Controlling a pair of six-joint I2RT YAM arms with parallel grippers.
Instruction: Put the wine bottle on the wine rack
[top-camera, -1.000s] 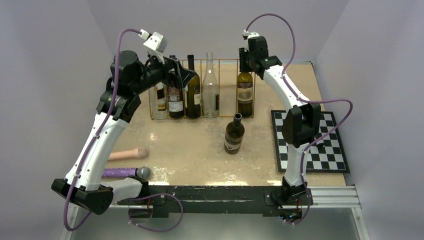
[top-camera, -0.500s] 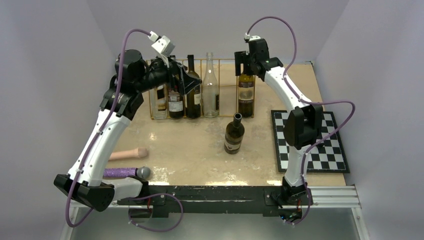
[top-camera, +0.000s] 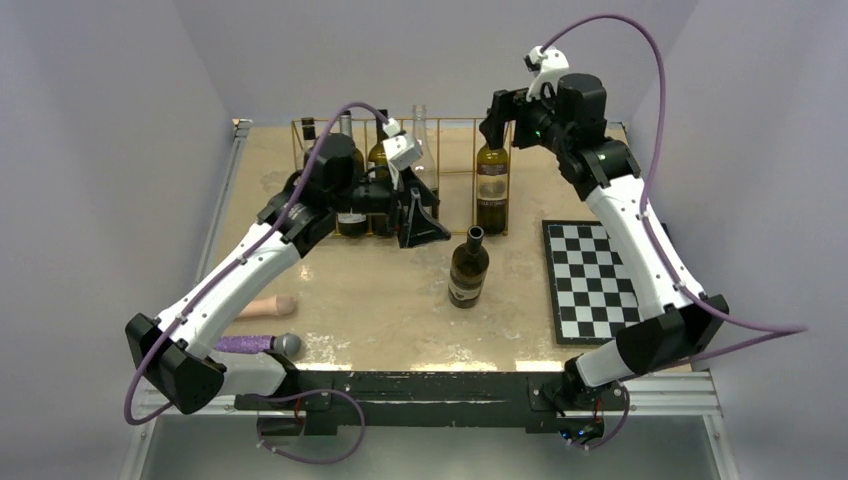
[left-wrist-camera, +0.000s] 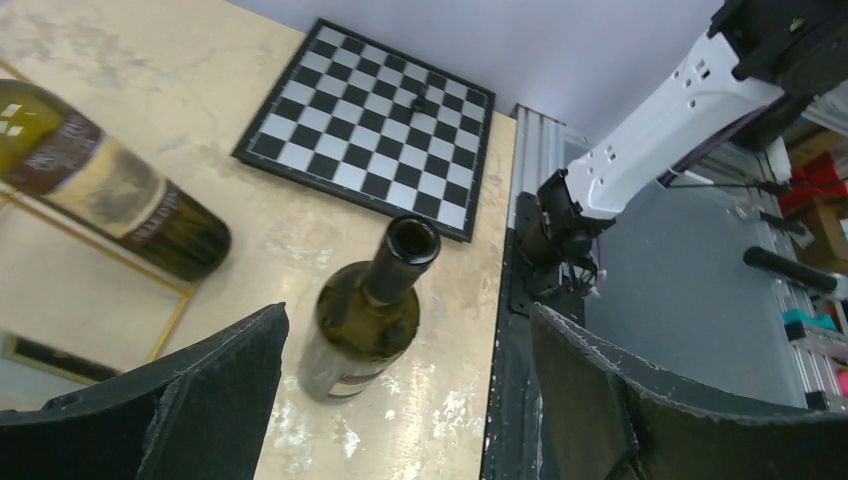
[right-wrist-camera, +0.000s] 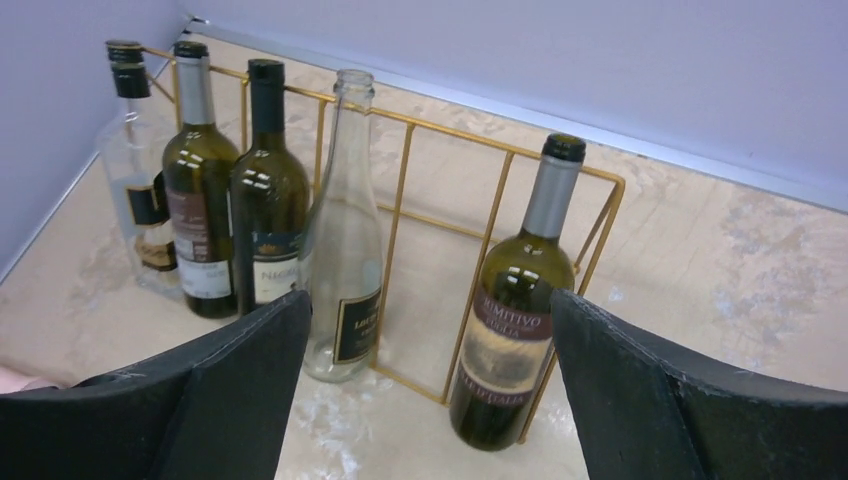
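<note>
A dark wine bottle (top-camera: 468, 268) stands loose and upright on the table in front of the gold wire wine rack (top-camera: 456, 173). My left gripper (top-camera: 420, 225) hangs open just left of it. In the left wrist view the bottle (left-wrist-camera: 365, 310) sits between and beyond the spread fingers (left-wrist-camera: 200, 400), untouched. My right gripper (top-camera: 497, 115) is open above the rack's right end, where a dark labelled bottle (right-wrist-camera: 515, 320) stands free. Several other bottles, one of clear glass (right-wrist-camera: 345, 260), fill the rack (right-wrist-camera: 455, 133) to the left.
A black-and-white checkerboard (top-camera: 595, 280) lies at the right of the table. A beige rod (top-camera: 258, 308) and a purple-handled microphone (top-camera: 255, 345) lie near the front left. A black rail (top-camera: 450, 385) runs along the near edge.
The right gripper opened, let go of the bottle in the rack's right end and drew up and back. The left arm swung from the rack's left side toward the loose bottle.
</note>
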